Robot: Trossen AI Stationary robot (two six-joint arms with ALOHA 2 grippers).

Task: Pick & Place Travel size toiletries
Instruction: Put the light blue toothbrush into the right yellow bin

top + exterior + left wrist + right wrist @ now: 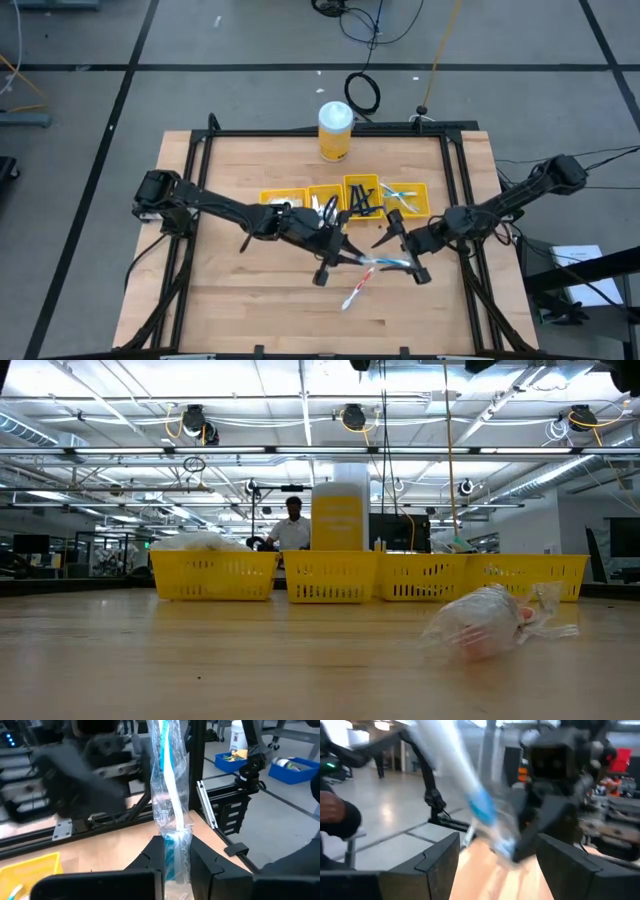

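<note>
A blue-and-white toothbrush (380, 262) in a clear wrapper is held up between both grippers, over the table's middle-right. My left gripper (345, 260) is shut on one end of it. My right gripper (405, 250) is open, its fingers standing on either side of the toothbrush's other end (480, 810). I cannot tell whether they touch it. A second wrapped toothbrush (355, 293), white and red, lies flat on the table nearer the front edge and also shows in the low view (485, 622). My left gripper (176, 850) pinches the wrapped toothbrush between its two fingers at the blue end (175, 845), through the clear wrapper. The fingers come level from the table's left and lie along it. The toothbrush runs straight on from the fingertips toward the right gripper, lifted clear of the table.
A row of yellow bins (345, 197) stands behind the grippers, holding dark razors, white packets and more toothbrushes. A tall yellow canister with a white lid (335, 130) stands at the far edge. Bare wood (250, 300) lies toward the near and left sides. A person (292, 530) stands in the room beyond.
</note>
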